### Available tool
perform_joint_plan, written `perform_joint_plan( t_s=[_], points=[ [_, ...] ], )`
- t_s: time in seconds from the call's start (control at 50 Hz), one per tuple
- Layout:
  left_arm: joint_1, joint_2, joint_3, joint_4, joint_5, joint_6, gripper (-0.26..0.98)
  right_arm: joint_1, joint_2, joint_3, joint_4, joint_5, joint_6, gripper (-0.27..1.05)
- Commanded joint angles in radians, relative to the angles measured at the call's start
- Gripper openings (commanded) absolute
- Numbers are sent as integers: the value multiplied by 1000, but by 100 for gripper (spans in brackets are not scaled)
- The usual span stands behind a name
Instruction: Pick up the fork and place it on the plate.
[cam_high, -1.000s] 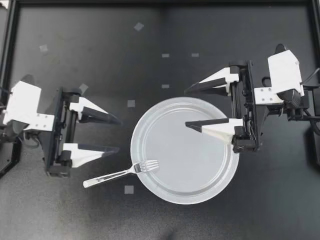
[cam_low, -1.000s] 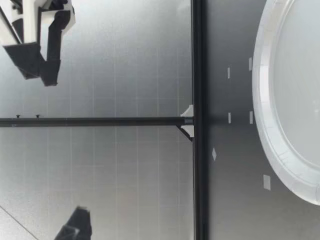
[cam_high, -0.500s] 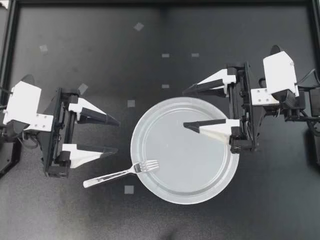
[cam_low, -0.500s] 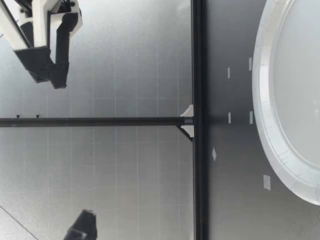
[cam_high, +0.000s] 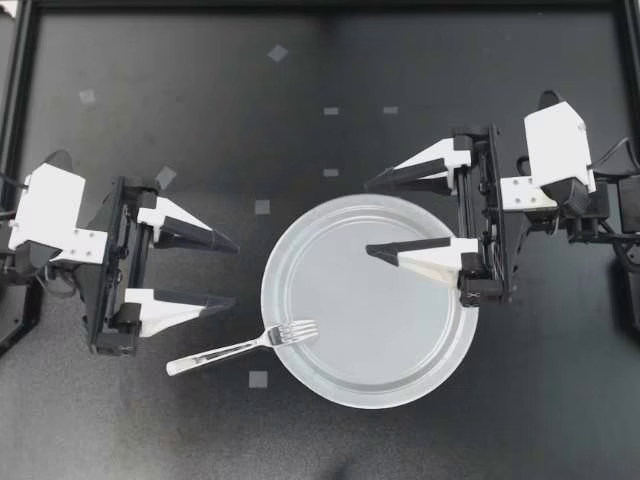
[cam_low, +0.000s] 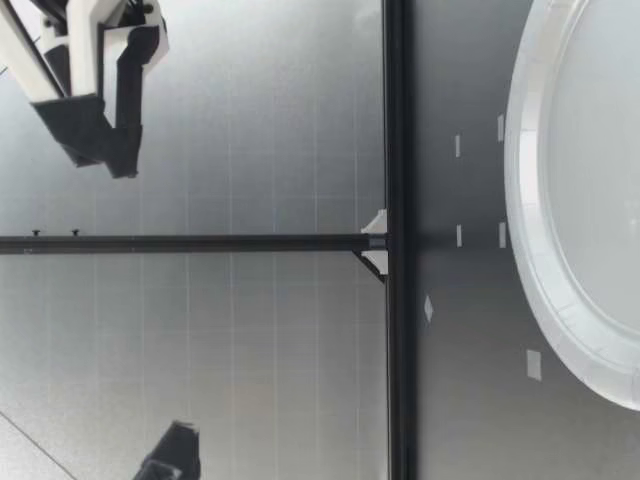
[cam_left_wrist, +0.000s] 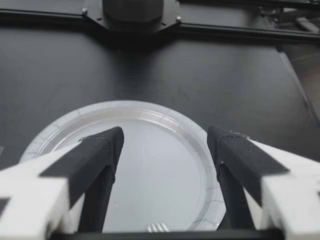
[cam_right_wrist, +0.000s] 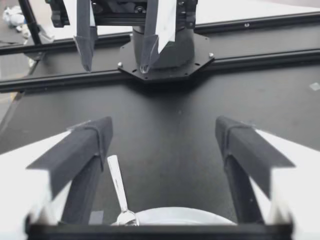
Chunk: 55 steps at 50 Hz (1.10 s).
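A silver fork lies on the black table with its tines resting on the near-left rim of the white plate. My left gripper stands open just left of the plate, beside and beyond the fork's handle. Over the plate's far edge my right gripper hangs open and empty. The left wrist view has the plate ahead between the fingers and the fork's tines under the gripper. In the right wrist view the fork's handle leads off the plate's rim toward my left gripper.
Small grey tape squares dot the table. A black frame rail runs along the far edge and the sides. In the low view the plate lies near the camera and a finger of my right gripper hangs high above the table.
My right arm has shifted slightly toward the plate and sunk a little. The left gripper has sunk slightly and drawn back a touch. The fork and plate have not moved.
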Motion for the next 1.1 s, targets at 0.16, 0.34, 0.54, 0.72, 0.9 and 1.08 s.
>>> perform_joint_plan(
  t_s=[0.16,0.34,0.54,0.72,0.9,1.08],
  points=[
    [3,-14,-14,3,15,0,64,5,-5,2,2,-2,2,77],
    [3,-26,-8,3,18,-2,64,5,-12,-2,2,-2,0,77],
    [3,-32,-8,3,18,-2,64,5,-12,0,2,-2,2,77],
    [3,-32,-8,3,18,-2,64,5,-11,0,2,-2,2,77],
    [3,-32,-8,3,18,-2,64,5,-11,0,2,-2,3,77],
    [3,-32,-8,3,18,0,64,5,-12,0,2,-2,3,77]
  ],
)
